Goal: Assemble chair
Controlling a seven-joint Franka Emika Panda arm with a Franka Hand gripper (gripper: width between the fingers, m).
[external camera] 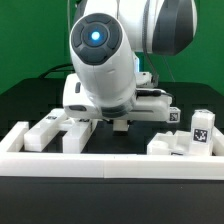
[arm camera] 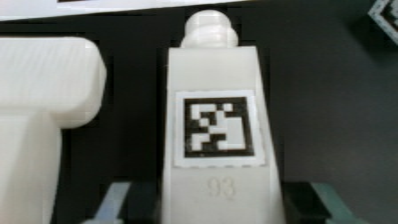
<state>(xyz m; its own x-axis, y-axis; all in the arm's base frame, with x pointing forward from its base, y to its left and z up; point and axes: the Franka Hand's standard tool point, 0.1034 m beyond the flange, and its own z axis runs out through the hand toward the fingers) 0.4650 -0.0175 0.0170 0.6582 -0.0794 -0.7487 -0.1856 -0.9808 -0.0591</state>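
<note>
In the wrist view a long white chair part (arm camera: 217, 110) lies on the black table, with a rounded peg at its far end and a square black-and-white tag on its top face. My gripper (arm camera: 217, 200) is shut on its near end, one finger (arm camera: 121, 200) on each side. A second, rounded white chair part (arm camera: 45, 85) lies close beside it. In the exterior view the arm's wrist hides most of the gripper (external camera: 110, 122), which is low over the table among the white parts (external camera: 55, 130).
A long low white border rail (external camera: 110, 165) runs across the front of the table. More white tagged parts (external camera: 190, 135) stand at the exterior view's right, behind the rail. A green backdrop closes the back.
</note>
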